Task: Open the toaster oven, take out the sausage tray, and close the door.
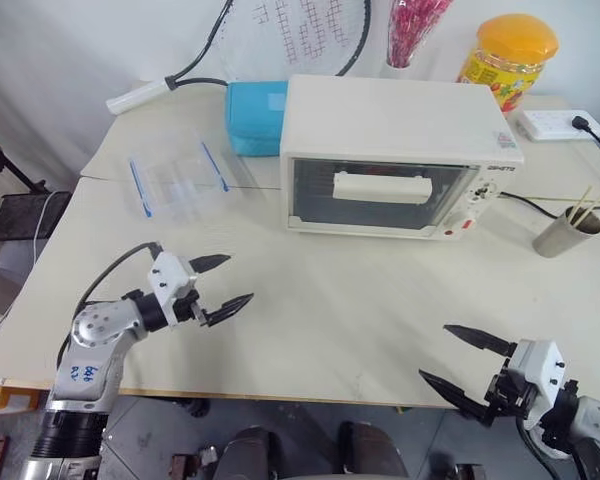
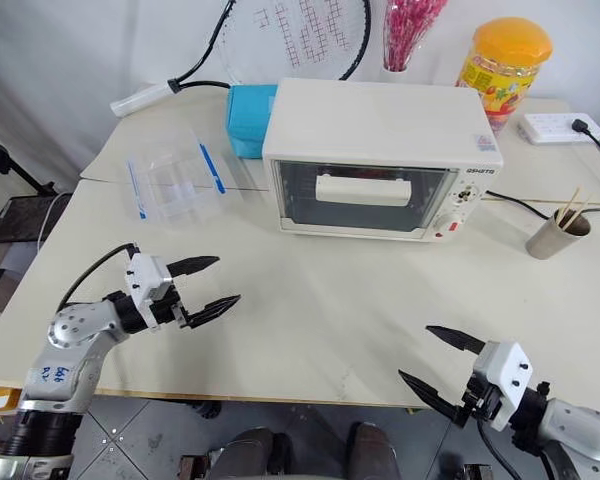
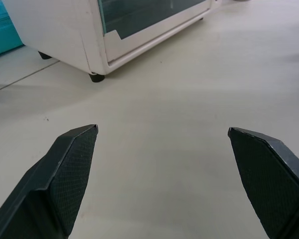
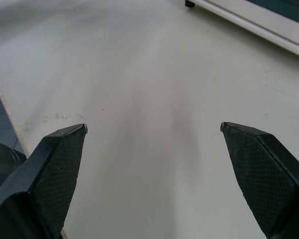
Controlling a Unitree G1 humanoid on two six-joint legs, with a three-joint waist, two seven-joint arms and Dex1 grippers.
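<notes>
Left eye view shows the cream table point(image 1: 310, 320) filling most of the frame, with the toaster oven point(image 1: 395, 150) at upper centre, its door point(image 1: 380, 195) shut with the bar handle point(image 1: 382, 187) across the dark glass; whether the sausage tray is inside cannot be told. Left of it at upper left lie a blue box point(image 1: 255, 117) and a clear plastic container point(image 1: 178, 178), while a paper cup point(image 1: 567, 233) stands at right. At lower left the left gripper point(image 1: 225, 283) hangs over bare tabletop with its fingers spread wide and empty, and at lower right the right gripper point(image 1: 462, 358) likewise gapes wide, holding nothing.
</notes>
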